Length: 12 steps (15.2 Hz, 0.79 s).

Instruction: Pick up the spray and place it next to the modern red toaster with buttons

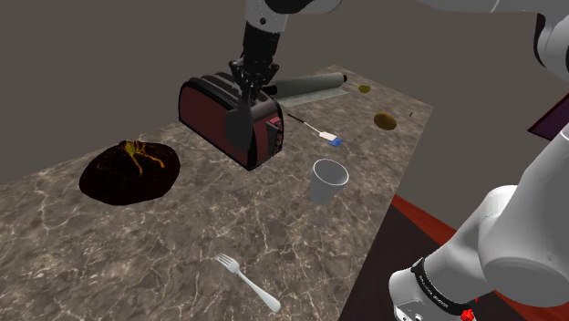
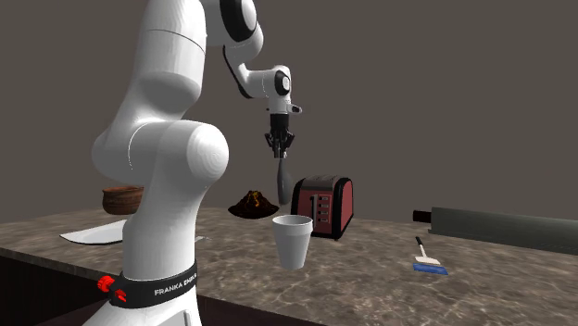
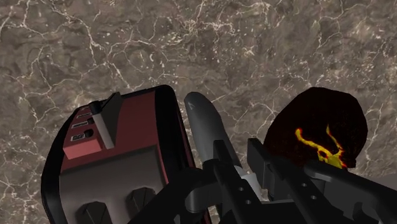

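Shoulder view: the grey spray (image 1: 239, 129) was clamped in the gripper (image 1: 246, 93), up beside the red toaster (image 1: 205, 111). It likely had to be lowered onto the desk (image 1: 223, 208) at the toaster's 6 o'clock.

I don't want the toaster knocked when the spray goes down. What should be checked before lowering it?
1. Gripper shut on the spray: ok, it clasps the spray.
2. Spray off the counter: ok, it hangs above it.
3. Spray beside the red toaster, not over it: ok in the wrist view.
4. Bare counter between toaster and dark lump: ok.
5. White cup out of the way: ok, it stands apart.
6. Clearance from the toaster's side on the way down: cannot tell.
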Available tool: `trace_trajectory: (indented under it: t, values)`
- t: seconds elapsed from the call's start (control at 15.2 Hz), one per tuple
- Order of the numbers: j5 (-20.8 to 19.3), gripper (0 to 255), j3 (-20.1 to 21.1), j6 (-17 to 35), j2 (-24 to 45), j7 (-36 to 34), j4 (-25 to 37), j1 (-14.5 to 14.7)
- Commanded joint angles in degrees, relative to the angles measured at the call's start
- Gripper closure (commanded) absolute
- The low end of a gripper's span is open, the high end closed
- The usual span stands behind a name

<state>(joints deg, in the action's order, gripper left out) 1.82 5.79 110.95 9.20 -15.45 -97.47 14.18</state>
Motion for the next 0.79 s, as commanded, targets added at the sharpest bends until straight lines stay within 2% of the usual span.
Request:
trace_trajectory:
  t: [0.0,0.73]
  values:
    - [0.00,255,0.01,1.67,0.16,0.01,-1.47,0.02]
    - [-0.08,255,-0.01,9.62,2.02,0.21,-7.57,0.07]
